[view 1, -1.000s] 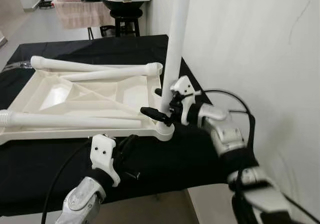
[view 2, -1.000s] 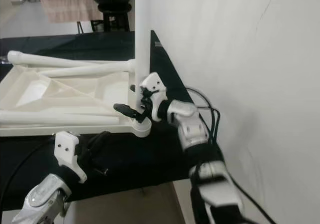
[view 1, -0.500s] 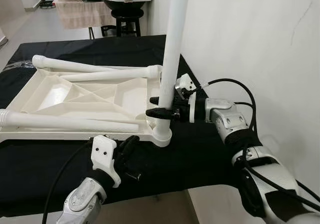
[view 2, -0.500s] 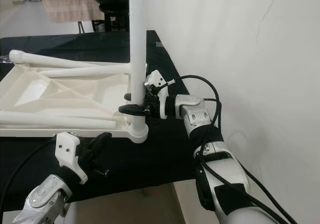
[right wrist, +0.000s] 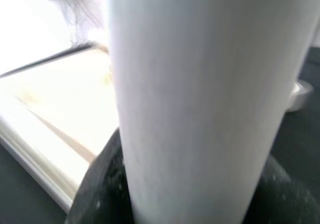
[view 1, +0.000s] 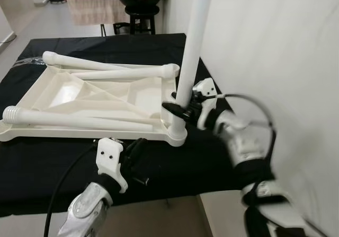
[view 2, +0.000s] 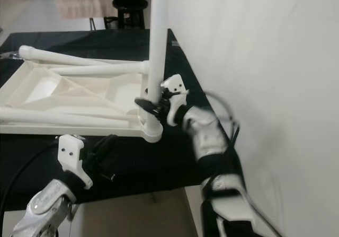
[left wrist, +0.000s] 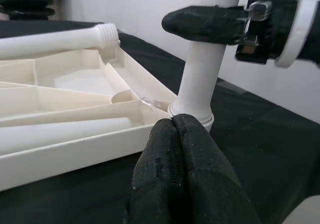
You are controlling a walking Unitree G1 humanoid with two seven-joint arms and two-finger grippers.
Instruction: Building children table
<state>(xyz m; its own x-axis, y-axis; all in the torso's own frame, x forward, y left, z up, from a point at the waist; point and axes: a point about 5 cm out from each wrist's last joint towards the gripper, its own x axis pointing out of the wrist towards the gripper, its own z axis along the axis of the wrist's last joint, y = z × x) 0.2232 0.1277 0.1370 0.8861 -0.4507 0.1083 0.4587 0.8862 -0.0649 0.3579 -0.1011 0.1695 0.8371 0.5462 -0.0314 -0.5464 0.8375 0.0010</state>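
- Left eye view: you see the white top [view 1: 90,96] lying upside down on the black desk [view 1: 47,168], left of centre. One leg [view 1: 193,41] stands upright in the top's lower right corner socket, right of centre. Your right gripper [view 1: 177,108] has its jaws clenched on this leg low down, just above the socket. Three loose legs [view 1: 79,120] lie across the top. Your left gripper [view 1: 136,151] sits at lower centre over the desk's near edge, just in front of the top, jaws pressed together on nothing.
- Right eye view: same scene; the upright leg runs out of the upper edge, with the white wall [view 2: 265,62] filling the right side. A stool [view 2: 127,9] stands at upper centre beyond the desk.
- Left wrist view: your closed black fingers [left wrist: 185,164] fill lower centre, tips near the socket; the right gripper's finger crosses the leg at upper right.
- Right wrist view: the leg [right wrist: 200,98] is blurred, in the centre, with a dark finger curving round its base.
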